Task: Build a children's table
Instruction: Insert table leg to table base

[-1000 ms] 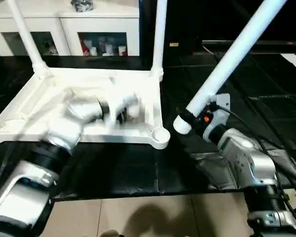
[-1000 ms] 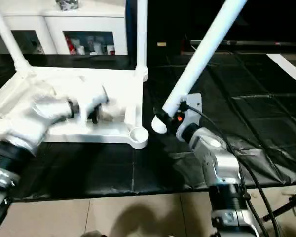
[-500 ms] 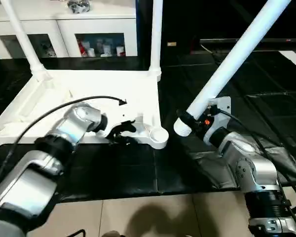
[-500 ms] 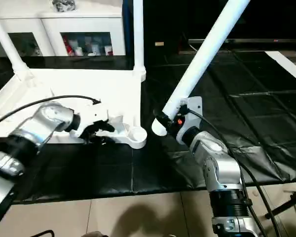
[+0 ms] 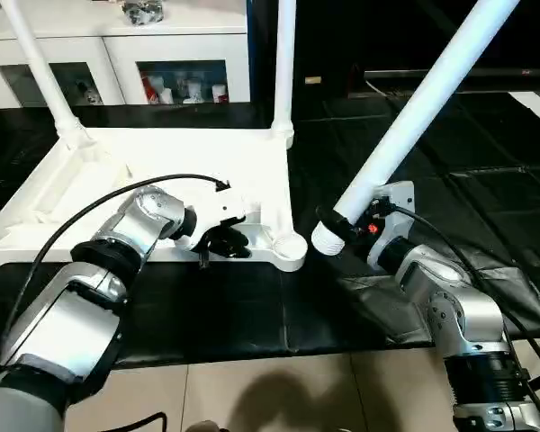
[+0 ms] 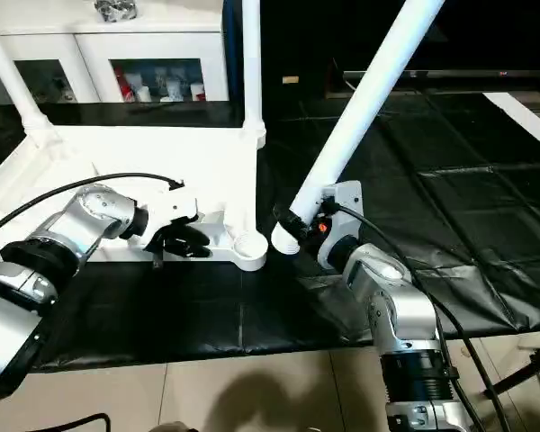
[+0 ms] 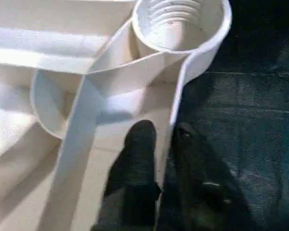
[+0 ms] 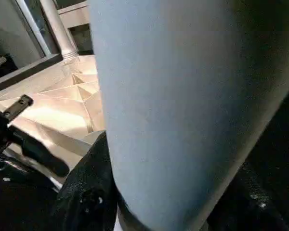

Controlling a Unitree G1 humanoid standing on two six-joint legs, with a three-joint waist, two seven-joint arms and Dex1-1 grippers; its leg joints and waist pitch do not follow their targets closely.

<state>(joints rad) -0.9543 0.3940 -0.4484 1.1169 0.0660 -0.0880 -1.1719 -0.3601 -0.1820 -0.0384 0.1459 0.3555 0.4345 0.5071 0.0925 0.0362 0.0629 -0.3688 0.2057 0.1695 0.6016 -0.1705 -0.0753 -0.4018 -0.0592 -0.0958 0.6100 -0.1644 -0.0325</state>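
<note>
The children's table lies as an upturned white tabletop [image 5: 162, 162] on the black mat. Two white legs [image 5: 38, 72] [image 5: 284, 63] stand in its far corners. Its near right corner socket [image 5: 291, 245] [image 7: 176, 19] holds nothing. My left gripper [image 5: 225, 245] [image 7: 164, 132] is shut on the tabletop's near rim just left of that socket, one finger [image 7: 139, 144] inside the wall and one outside. My right gripper [image 5: 346, 225] is shut on a third leg [image 5: 414, 117] near its lower end. That leg tilts up to the right, and its open end hangs just right of the socket.
A white glass-door cabinet [image 5: 117, 54] stands behind the tabletop. The black mat [image 5: 252, 306] ends at a tan floor [image 5: 252, 396] in front. A black cable [image 5: 117, 193] arcs over my left forearm. Creased mat lies under my right arm [image 5: 450, 297].
My left gripper came from over the tabletop's underside to its near rim and closed onto the wall. The held leg's lower end has edged left toward the corner socket.
</note>
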